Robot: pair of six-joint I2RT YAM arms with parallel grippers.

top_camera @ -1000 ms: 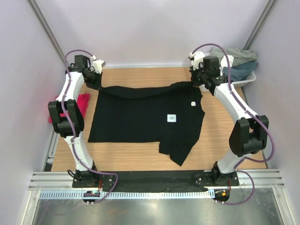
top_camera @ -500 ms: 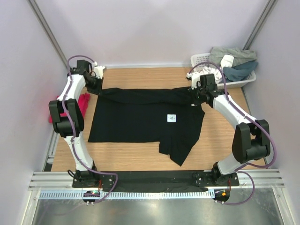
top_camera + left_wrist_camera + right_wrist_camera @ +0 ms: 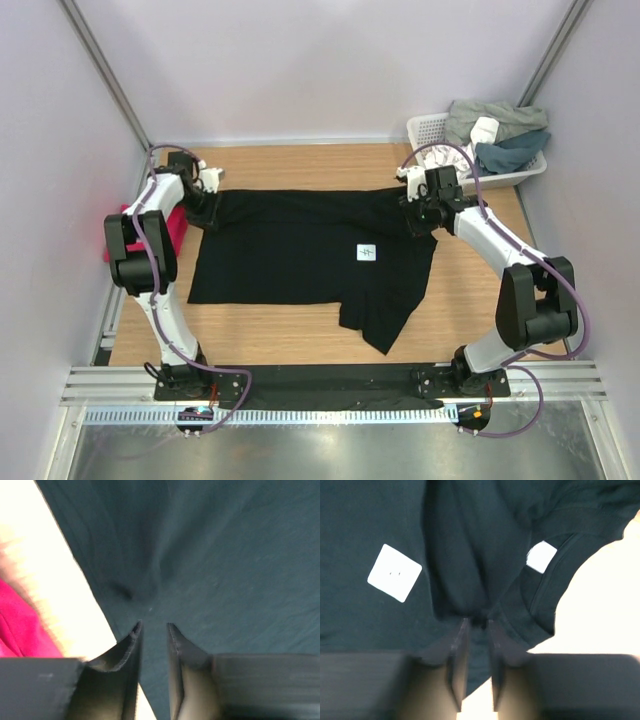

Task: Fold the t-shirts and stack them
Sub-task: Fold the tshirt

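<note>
The black t-shirt (image 3: pixel 300 250) lies spread across the wooden table, its far edge folded toward the front; a white tag (image 3: pixel 367 252) shows on it. My left gripper (image 3: pixel 205 212) is opening at the shirt's far left corner (image 3: pixel 152 630). My right gripper (image 3: pixel 420 215) is slightly open at the far right part near the collar (image 3: pixel 477 622), where a small white tag (image 3: pixel 541 556) shows. The pink t-shirt (image 3: pixel 172 222) lies bunched at the table's left edge, beside the left arm, and also shows in the left wrist view (image 3: pixel 20 630).
A white latticed basket (image 3: pixel 430 128) with grey and teal clothes (image 3: pixel 500 130) stands at the far right corner. Bare wood (image 3: pixel 300 160) shows behind the shirt and along the near edge (image 3: pixel 270 345). Walls close in on both sides.
Both grippers have moved toward the front and lower, carrying the shirt's far edge over onto the body. The right gripper has come away from the basket.
</note>
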